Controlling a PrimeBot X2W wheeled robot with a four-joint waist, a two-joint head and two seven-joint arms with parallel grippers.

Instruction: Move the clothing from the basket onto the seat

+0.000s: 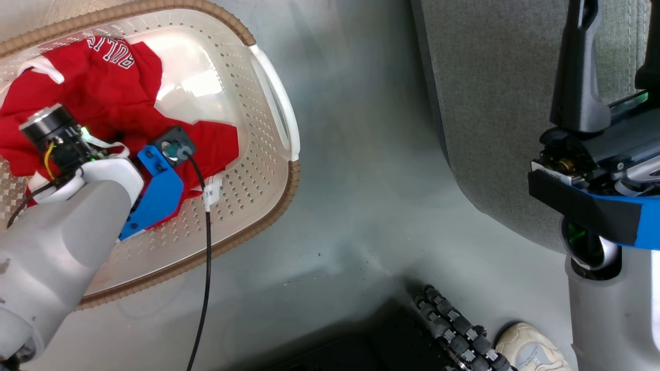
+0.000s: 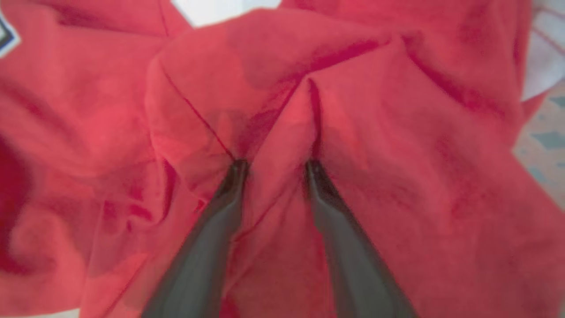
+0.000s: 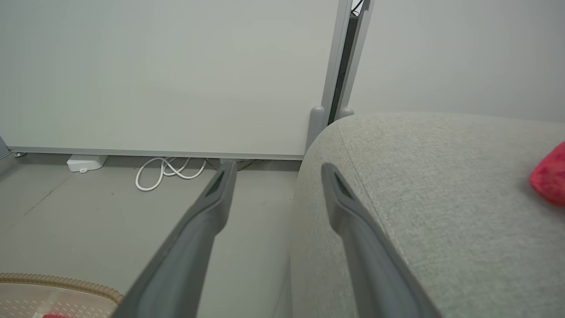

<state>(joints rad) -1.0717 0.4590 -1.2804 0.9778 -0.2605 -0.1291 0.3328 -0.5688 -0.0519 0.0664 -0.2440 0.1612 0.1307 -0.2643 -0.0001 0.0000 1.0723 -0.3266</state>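
Note:
The cream basket [image 1: 247,196] with its brown rim stands on the floor at the left. Red clothing [image 1: 118,87] with white lettering lies crumpled inside it. My left arm reaches down into the basket. In the left wrist view my left gripper [image 2: 273,165] is open, both tips pressed into the red clothing [image 2: 397,176], and a raised fold stands between the fingers. My right gripper [image 3: 276,170] is open with nothing in it, hanging over the rounded edge of the grey seat [image 3: 441,198]. A bit of red fabric [image 3: 549,179] lies on the seat.
Grey floor separates the basket from the seat [image 1: 490,103]. A pale shoe [image 1: 531,350] and my base's black rollers [image 1: 454,324] sit at the bottom. A black cable [image 1: 206,257] hangs across the basket. A white cord [image 3: 167,172] lies by the wall panel.

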